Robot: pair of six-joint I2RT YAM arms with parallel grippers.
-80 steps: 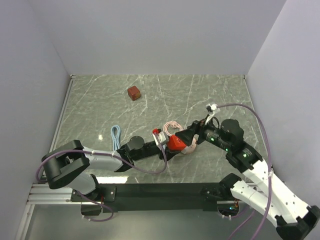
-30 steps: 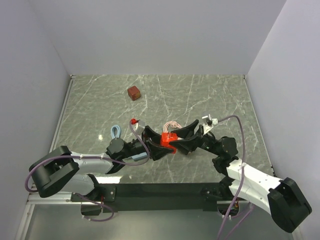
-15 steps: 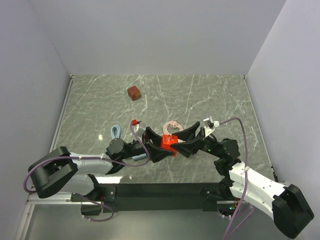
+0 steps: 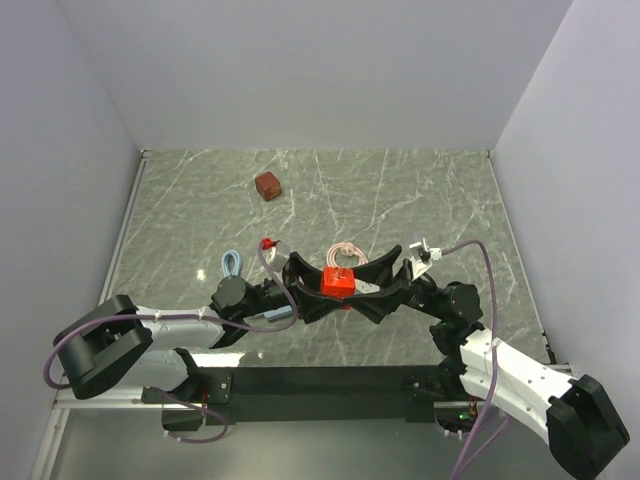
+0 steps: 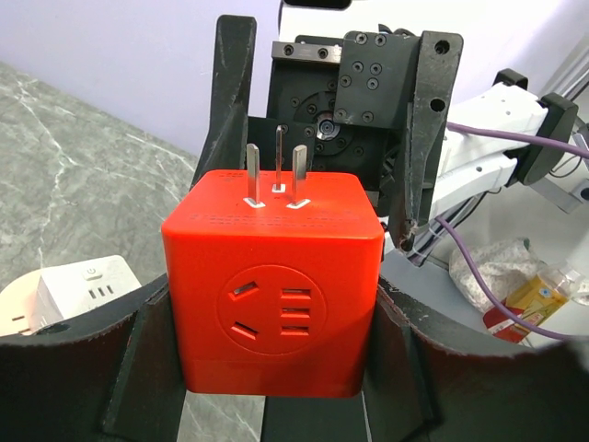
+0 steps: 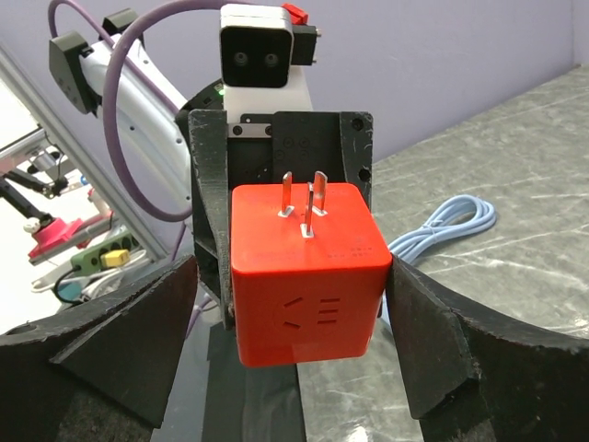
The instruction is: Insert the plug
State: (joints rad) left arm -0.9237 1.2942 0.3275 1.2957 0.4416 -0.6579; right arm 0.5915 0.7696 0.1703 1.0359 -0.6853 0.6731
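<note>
The plug [image 4: 337,281] is a bright red cube held above the middle of the table, its metal prongs pointing up. In the left wrist view the plug [image 5: 276,285] fills the space between my left gripper's [image 5: 271,368] fingers, which press on both its sides. My left gripper [image 4: 328,286] reaches in from the left. My right gripper [image 4: 353,287] faces it from the right. In the right wrist view the plug [image 6: 308,276] sits between my right gripper's [image 6: 294,304] spread fingers, with a clear gap on the left side.
A brownish-red cube [image 4: 267,185] lies at the back of the table. A light blue cable [image 4: 232,265] lies left of the grippers and a pink cable coil [image 4: 343,255] just behind them. A white power strip [image 5: 74,295] sits below the plug, to its left.
My right gripper's jaws have stayed open. The plug stays in my left gripper and has turned a little to sit squarer. Both arms have shifted.
</note>
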